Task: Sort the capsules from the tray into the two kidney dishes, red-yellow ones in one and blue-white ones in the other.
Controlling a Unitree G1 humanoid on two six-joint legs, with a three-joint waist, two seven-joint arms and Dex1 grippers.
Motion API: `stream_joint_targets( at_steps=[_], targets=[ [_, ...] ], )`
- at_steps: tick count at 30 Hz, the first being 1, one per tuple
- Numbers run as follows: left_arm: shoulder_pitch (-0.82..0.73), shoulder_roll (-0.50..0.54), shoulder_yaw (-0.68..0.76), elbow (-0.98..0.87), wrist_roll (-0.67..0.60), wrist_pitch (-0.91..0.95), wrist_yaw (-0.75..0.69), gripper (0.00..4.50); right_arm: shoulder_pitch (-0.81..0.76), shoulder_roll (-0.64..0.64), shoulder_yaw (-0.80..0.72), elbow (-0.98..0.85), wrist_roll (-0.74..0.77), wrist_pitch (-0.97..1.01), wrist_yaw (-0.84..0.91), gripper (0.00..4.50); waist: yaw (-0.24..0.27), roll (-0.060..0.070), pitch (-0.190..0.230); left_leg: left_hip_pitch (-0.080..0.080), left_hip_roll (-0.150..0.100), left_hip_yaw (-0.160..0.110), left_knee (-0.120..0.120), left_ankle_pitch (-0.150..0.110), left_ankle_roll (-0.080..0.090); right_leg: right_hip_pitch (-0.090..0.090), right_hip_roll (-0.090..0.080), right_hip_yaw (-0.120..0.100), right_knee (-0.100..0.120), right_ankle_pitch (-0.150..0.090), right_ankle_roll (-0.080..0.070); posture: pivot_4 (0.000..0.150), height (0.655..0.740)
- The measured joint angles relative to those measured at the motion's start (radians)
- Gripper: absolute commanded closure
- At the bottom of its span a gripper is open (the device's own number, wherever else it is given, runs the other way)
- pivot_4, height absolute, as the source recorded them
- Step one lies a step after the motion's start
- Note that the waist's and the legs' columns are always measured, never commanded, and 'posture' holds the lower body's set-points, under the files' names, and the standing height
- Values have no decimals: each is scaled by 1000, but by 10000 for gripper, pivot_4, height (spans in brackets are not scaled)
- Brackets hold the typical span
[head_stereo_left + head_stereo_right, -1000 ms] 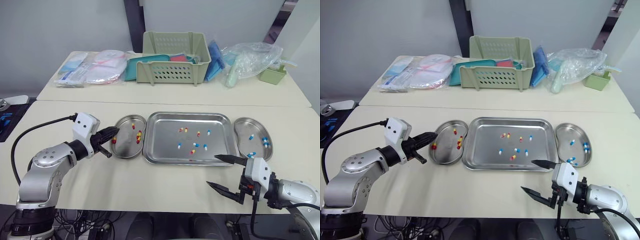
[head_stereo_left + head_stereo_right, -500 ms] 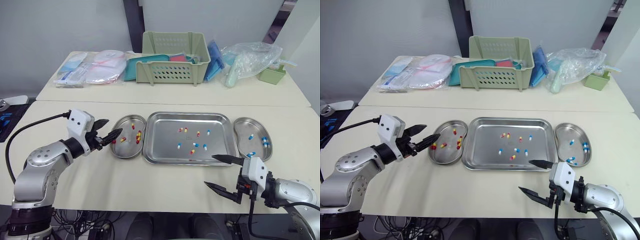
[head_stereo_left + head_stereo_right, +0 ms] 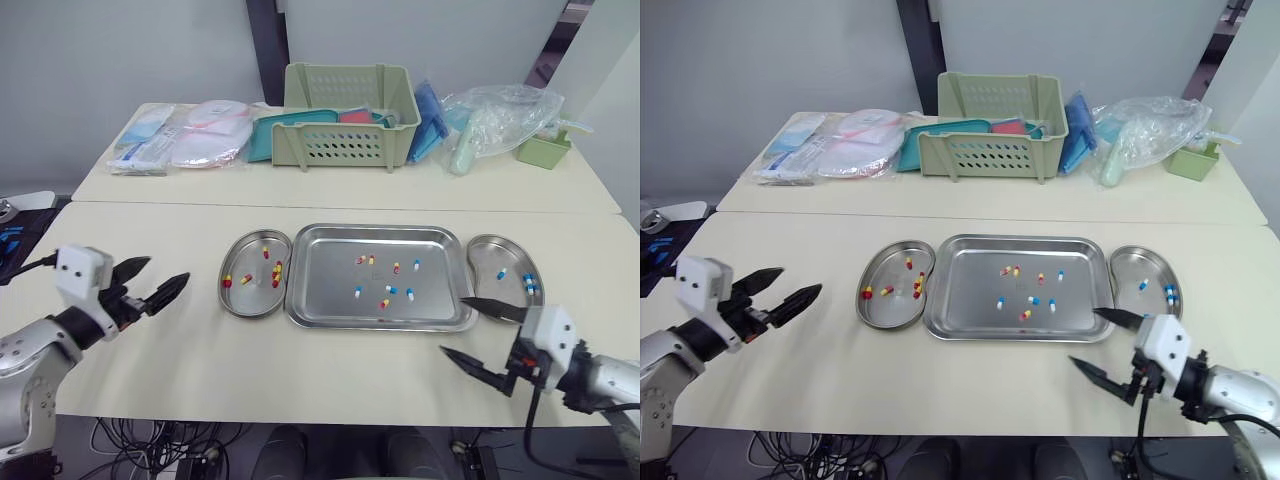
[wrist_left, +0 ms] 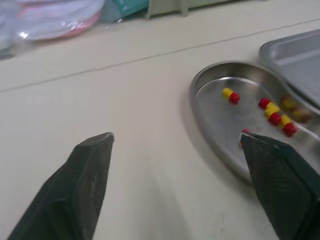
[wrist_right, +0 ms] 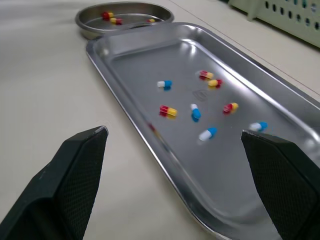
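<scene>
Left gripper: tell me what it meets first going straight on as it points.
Likely the left gripper crosses the table, then meets the rim of the kidney dish holding red-yellow capsules; depth is unclear.

A steel tray (image 3: 330,295) holds mixed capsules (image 3: 358,292). The left dish (image 3: 250,302) has red-yellow ones, the right dish (image 3: 488,258) blue-white.

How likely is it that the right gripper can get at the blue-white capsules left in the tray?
Probably yes. The right gripper is open and empty beside the tray's near right corner, and the blue-white capsules lie loose on its bare floor with nothing standing between.
</scene>
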Motion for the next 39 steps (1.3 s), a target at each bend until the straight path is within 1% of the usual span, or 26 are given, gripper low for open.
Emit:
stream_joint_targets(
  at_steps=[2, 6, 10, 22, 26, 28, 31, 33, 35, 39],
  targets=[
    [57, 16, 26, 80, 28, -67, -24, 122, 23, -46, -94, 95, 8, 3, 39, 0, 0, 0, 0, 0, 0, 1, 0, 0, 0, 0, 0, 0, 0, 0, 0, 1500, 7390],
    [147, 18, 33, 196, 74, -157, -57, 122, 43, -126, -219, 295, -2, -4, 108, 0, -1, 0, 0, 1, 0, 1, -1, 0, 0, 0, 0, 1, 0, 0, 0, 1500, 7390],
    [176, 17, 33, 234, 82, -203, -63, 122, 48, -158, -262, 390, -15, -5, 134, 0, -1, -1, 0, 1, 0, 2, -1, 0, 0, 0, 0, 1, 0, 0, 0, 1500, 7390],
    [236, 16, 34, 231, 67, -233, -72, 122, 40, -158, -279, 457, -62, -19, 137, 0, -1, 0, 0, 1, 0, 2, -1, 0, 0, 0, 0, 1, 0, 0, 0, 1500, 7390],
    [305, 16, 34, 174, 32, -233, -149, 122, 46, -158, -291, 497, -81, -35, 141, 0, -1, 0, 0, 1, 0, 2, -1, 0, 0, 0, 0, 1, 0, 0, 0, 1500, 7390],
    [351, -2, 29, 94, 3, -267, -224, 122, 55, -158, -302, 512, -86, -45, 144, 0, -1, 0, 0, 1, 0, 3, -1, 0, 0, 0, 0, 2, 0, 0, 0, 1500, 7390],
    [382, -36, -1, -15, -30, -299, -289, 122, 58, -159, -310, 518, -90, -48, 146, 0, -1, 0, 0, 1, 0, 3, -1, 0, 0, 0, 0, 2, 0, 0, 0, 1500, 7390],
    [401, -59, -45, -114, -57, -304, -322, 122, 59, -159, -310, 518, -90, -48, 149, 0, -1, 0, 0, 1, 0, 3, -1, 0, 0, 1, 0, 2, -1, 0, 0, 1500, 7390],
    [408, -79, -108, -210, -69, -307, -345, 122, 61, -159, -310, 516, -90, -48, 153, 0, -1, 0, 0, 1, 0, 3, -1, 0, 0, 1, 0, 2, -1, 0, 0, 1500, 7390],
    [385, -102, -195, -333, -86, -281, -320, 122, 74, -160, -320, 513, -90, -47, 160, 0, -1, 1, 0, 1, 0, 3, 0, 0, 0, 1, 0, 3, -1, 0, 0, 1500, 7390]
  ],
)
